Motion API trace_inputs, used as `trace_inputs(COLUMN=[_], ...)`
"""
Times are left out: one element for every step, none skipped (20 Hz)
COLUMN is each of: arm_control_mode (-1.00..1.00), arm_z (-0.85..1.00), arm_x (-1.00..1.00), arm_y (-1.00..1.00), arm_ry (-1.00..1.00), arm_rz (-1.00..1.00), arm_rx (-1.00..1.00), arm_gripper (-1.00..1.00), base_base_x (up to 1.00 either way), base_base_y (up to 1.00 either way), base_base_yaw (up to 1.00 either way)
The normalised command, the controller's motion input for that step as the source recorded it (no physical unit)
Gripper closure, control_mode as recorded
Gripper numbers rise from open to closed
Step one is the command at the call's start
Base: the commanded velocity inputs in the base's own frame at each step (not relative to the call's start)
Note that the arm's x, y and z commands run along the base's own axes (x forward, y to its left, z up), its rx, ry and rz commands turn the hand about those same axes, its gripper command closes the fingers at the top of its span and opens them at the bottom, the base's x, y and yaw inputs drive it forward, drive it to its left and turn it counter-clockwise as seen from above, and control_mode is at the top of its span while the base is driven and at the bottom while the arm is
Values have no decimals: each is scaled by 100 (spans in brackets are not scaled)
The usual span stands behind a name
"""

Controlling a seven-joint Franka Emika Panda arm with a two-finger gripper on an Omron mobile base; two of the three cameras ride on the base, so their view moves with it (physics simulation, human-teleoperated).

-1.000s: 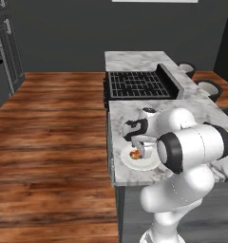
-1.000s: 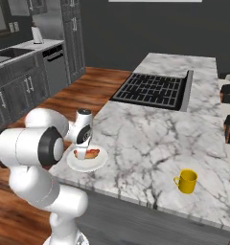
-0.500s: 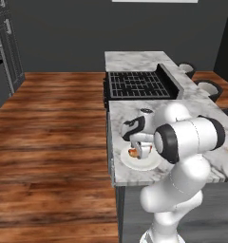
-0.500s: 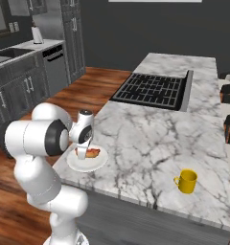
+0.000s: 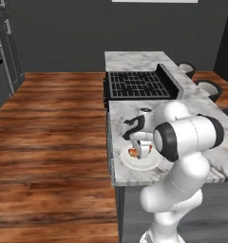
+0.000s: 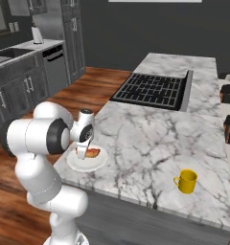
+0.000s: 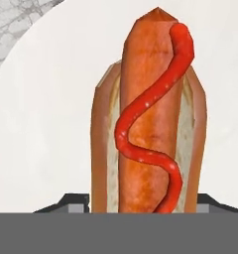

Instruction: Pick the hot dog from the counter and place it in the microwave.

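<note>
A marble worktop (image 6: 150, 139) with a black cooktop (image 6: 153, 90) carries a white plate (image 6: 74, 164) near its front edge. The hot dog (image 7: 150, 119) lies on that plate, its near end cut off in the hand view. The gripper (image 6: 82, 153) sits down over it, fingertips straddling the bun; whether the jaws are pressing it is unclear. A yellow mug (image 6: 187, 181) stands well apart.

Hot dog (image 7: 150, 124) lying lengthwise on white plate (image 7: 46, 129), red squiggle of sauce along its sausage, dark fingertips (image 7: 74, 202) flanking its near end, marble counter (image 7: 22, 25) beyond the plate's rim.
</note>
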Motion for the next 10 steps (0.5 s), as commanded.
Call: trace_inputs(arm_control_mode=[-100,-100,-100,-100,-100,-100,-100,-100,-100,-100], arm_z=[-20,-18,-9,0,0,19,34,63,73,94], arm_x=[-41,-49,-39,-38,-34,-29,-29,-31,-17,-19], arm_y=[-13,-16,-18,-14,-7,-4,-1,0,0,0], arm_ry=[0,0,-2,-6,-7,-11,-14,-13,-7,-4], arm_rz=[0,0,0,0,0,0,0,1,4,9], arm_rx=[0,0,0,0,0,5,8,10,9,9], arm_gripper=[100,100,100,100,100,100,100,100,100,100], base_base_x=[0,0,0,0,0,0,0,0,0,0], base_base_y=[0,0,0,0,0,0,0,0,0,0], base_base_yaw=[0,0,0,0,0,0,0,0,0,0])
